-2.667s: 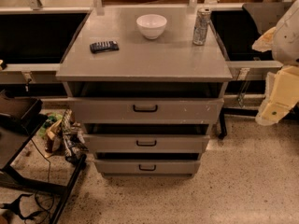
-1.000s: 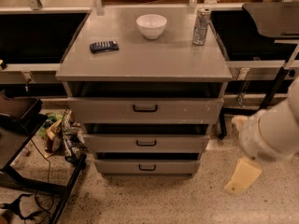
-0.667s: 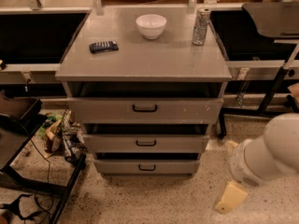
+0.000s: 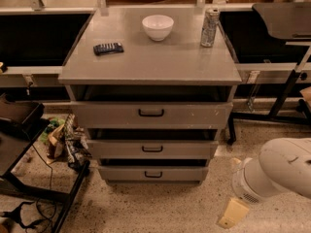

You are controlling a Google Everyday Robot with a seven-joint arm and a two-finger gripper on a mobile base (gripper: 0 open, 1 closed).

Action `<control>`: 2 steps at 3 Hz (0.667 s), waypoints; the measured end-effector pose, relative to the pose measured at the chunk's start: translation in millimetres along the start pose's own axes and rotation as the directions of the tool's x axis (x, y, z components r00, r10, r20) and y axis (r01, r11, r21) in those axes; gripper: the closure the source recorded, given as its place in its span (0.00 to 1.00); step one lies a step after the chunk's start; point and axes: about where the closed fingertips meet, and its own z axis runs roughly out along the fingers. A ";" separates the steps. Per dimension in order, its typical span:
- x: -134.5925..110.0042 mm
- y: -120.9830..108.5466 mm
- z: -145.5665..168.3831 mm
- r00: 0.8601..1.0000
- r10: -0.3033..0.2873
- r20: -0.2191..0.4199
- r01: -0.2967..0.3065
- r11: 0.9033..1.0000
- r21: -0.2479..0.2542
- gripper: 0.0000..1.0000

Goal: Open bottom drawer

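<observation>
Lettering on the can (image 4: 210, 27) cannot be read; its wrap is a mottled silver and grey. The can stands upright at the back right corner of the counter (image 4: 150, 64), which is the top of a grey metal cabinet. A white bowl (image 4: 157, 26) sits to its left at the back middle. A black keypad-like device (image 4: 108, 48) lies flat nearer the left edge, well apart from both. No brand mark can be made out on the cabinet.

The gripper (image 4: 233, 213) is low in the right foreground, over the speckled floor (image 4: 146, 208), on the end of a bulky white arm (image 4: 277, 176). Only a cream, wedge-shaped tip of it shows, pointing down and to the left. The gripper is open. It holds nothing and touches no part of the cabinet.

The bottom drawer (image 4: 153, 174) is the lowest of three, down by the floor, left of the gripper and well apart from it. Its plain grey front carries a small black loop handle (image 4: 153, 174) at the centre, with a dark gap above the front. The middle drawer (image 4: 151, 149) sits above it. Above that is the larger top drawer (image 4: 150, 114), with white scuffs towards its right end.
</observation>
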 end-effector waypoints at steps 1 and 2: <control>-0.5 -3.1 22.5 1.000 -0.002 -0.010 0.002 1.000 -0.022 0.00; 11.2 -10.3 68.3 1.000 0.014 -0.019 -0.015 0.999 -0.045 0.00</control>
